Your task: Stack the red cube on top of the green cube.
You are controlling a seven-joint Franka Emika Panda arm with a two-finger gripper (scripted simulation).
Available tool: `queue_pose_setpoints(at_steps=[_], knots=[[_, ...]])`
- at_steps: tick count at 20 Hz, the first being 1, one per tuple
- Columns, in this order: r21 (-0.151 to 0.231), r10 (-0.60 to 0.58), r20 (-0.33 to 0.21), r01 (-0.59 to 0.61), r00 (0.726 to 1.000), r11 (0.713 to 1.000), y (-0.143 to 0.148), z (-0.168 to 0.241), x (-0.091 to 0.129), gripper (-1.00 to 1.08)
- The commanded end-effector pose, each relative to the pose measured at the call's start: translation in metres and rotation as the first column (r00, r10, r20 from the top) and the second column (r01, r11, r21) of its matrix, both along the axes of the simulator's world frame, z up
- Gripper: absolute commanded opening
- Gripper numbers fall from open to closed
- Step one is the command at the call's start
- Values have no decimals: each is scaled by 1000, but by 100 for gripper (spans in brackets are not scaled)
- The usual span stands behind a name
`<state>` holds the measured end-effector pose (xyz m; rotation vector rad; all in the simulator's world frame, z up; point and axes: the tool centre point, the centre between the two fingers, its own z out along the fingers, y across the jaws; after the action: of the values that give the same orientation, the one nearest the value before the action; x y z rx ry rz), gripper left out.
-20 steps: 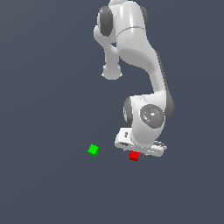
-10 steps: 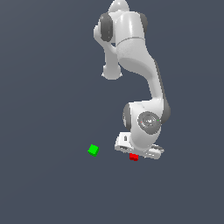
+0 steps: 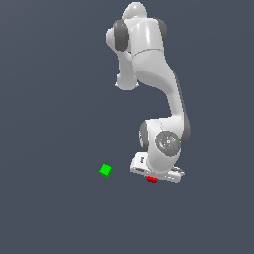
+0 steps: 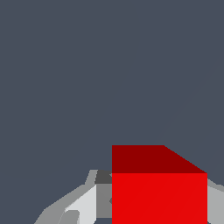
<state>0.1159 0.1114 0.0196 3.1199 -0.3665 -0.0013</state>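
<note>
The white arm (image 3: 158, 89) bends low over the plain grey floor (image 3: 49, 213), its gripper (image 3: 153, 177) right down on the red cube (image 3: 152, 179). Wrist view: 2 fingers (image 4: 83, 205) flank that cube, though whether they're actually pressing it, I cannot tell. The green cube (image 3: 105, 170) sits apart, toward the exterior view's left.

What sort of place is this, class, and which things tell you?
Most likely a bare simulated test scene: a flat grey ground without texture, one white robot arm, and just two plain blocks, the red cube and the green cube.
</note>
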Motion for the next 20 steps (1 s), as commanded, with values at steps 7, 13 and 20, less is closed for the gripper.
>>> queue_pose_setpoints(at_steps=[7, 13, 20], knots=[[0, 0, 1, 0, 1000, 1000, 0, 0, 0, -100], [0, 0, 0, 0, 1000, 1000, 0, 7, 0, -100], [0, 0, 0, 0, 1000, 1000, 0, 48, -1, -100]])
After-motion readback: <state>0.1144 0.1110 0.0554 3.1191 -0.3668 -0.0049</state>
